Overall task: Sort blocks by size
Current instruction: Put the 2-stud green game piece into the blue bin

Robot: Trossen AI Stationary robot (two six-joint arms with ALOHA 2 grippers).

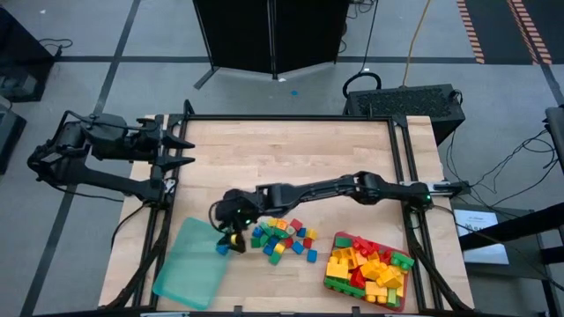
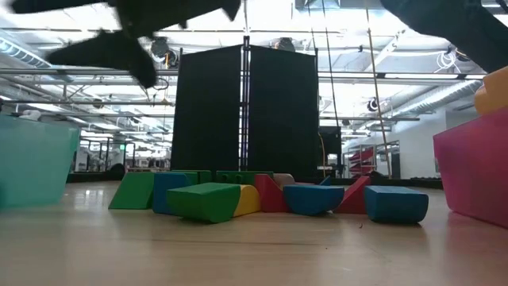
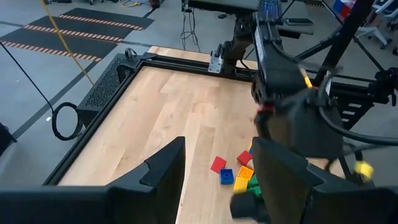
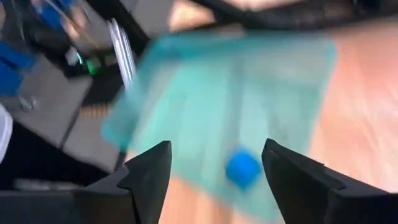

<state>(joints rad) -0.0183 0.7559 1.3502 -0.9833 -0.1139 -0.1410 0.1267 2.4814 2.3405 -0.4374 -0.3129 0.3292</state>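
Arms: two. Left gripper (image 1: 185,150): one. Right gripper (image 1: 231,236): one.
Trays: two — one translucent teal tray (image 1: 189,264), one red tray (image 1: 339,283).
Blocks: loose cluster (image 1: 284,239) on bench (image 1: 291,158), roughly fifteen, exact count unclear from overlap; red, yellow, green, blue mixed.
Blocks heaped in red tray: a dozen or more, too piled to count.
Blue block (image 4: 242,167) over teal tray: one.
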